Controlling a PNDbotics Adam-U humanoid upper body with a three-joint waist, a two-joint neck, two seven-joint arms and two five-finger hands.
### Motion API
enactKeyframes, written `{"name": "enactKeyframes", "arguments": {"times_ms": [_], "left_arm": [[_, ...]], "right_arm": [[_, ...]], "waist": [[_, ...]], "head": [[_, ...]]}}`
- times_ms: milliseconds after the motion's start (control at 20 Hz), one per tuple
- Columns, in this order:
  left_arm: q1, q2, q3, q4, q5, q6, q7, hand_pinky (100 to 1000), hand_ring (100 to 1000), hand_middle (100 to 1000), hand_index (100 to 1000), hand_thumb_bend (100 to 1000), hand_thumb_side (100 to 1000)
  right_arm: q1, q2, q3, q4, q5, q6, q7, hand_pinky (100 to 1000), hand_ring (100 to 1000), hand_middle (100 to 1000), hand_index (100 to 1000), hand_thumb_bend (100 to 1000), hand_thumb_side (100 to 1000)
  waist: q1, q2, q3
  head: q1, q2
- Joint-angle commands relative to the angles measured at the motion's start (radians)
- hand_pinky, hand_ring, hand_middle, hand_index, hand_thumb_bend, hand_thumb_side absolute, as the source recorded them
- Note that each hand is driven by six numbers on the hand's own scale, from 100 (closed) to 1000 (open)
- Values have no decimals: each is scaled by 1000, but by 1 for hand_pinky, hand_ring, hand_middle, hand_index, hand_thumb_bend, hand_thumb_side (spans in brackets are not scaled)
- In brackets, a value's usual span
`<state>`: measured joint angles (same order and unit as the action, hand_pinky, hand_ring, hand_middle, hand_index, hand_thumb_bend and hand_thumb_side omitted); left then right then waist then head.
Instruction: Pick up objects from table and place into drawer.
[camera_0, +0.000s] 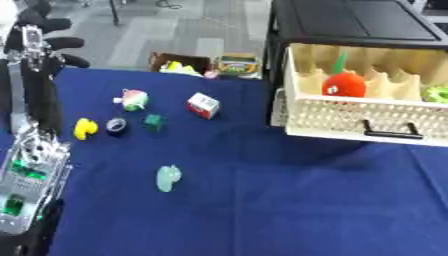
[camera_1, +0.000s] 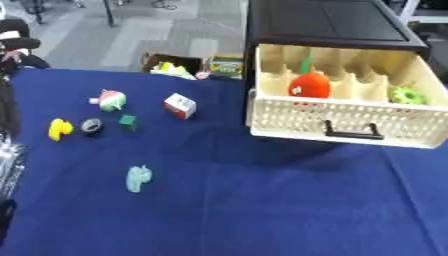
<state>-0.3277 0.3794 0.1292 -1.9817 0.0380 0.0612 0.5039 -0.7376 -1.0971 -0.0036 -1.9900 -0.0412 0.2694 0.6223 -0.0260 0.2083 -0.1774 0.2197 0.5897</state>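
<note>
— What does the left eye view give you for containers?

— A cream drawer (camera_0: 363, 117) pulled out of a black cabinet (camera_0: 354, 22), with a perforated front and a black handle (camera_0: 391, 134). Inside it sit a red toy with a green stalk (camera_0: 344, 84), towards the left, and a lime green thing (camera_0: 435, 93) at the right edge of the view. Behind the blue table (camera_0: 262, 200) there is a dark open box (camera_0: 179, 62) holding something yellow-green, and beside it a green and yellow carton (camera_0: 238, 65). Its print is too blurred to read.

— And the things still to be picked up?

— All on the cloth, well left of the drawer: a pink and green toy (camera_0: 133, 99), a small white and red box (camera_0: 203, 105), a yellow duck-like toy (camera_0: 84, 128), a dark ring (camera_0: 115, 125), a small green cube (camera_0: 154, 121), and nearer the camera a pale green figure (camera_0: 167, 178) lying alone.

— The hands?

— The left hand (camera_0: 39, 42) shows at the upper left on its arm; its fingers are apart. It holds nothing I can see.

— Does the right eye view add anything?

— The drawer's ridged inner dividers (camera_1: 367, 65) show more fully, and the lime green thing rests near the right wall. No label is legible here either. The right hand shows in neither view.
</note>
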Motion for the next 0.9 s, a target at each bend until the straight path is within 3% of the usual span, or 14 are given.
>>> {"name": "enactKeyframes", "arguments": {"times_ms": [50, 350, 900], "left_arm": [[0, 5, 17, -18, -2, 2, 9, 460, 601, 651, 847, 100, 881], [4, -6, 18, -18, 3, 5, 10, 462, 602, 654, 847, 100, 883], [-1, -13, 14, -18, 7, 8, 3, 463, 604, 657, 846, 101, 885]], "right_arm": [[-1, -51, 15, -10, -68, -18, 117, 447, 605, 620, 864, 100, 1000], [41, -58, 100, -10, -208, 29, 274, 512, 665, 693, 884, 100, 1000], [67, -52, 256, -10, -325, 121, 285, 593, 733, 780, 895, 100, 976]], "waist": [[-2, -19, -3], [-4, -19, -1], [-8, -20, 1]], "head": [[6, 8], [0, 3], [-18, 5]]}}
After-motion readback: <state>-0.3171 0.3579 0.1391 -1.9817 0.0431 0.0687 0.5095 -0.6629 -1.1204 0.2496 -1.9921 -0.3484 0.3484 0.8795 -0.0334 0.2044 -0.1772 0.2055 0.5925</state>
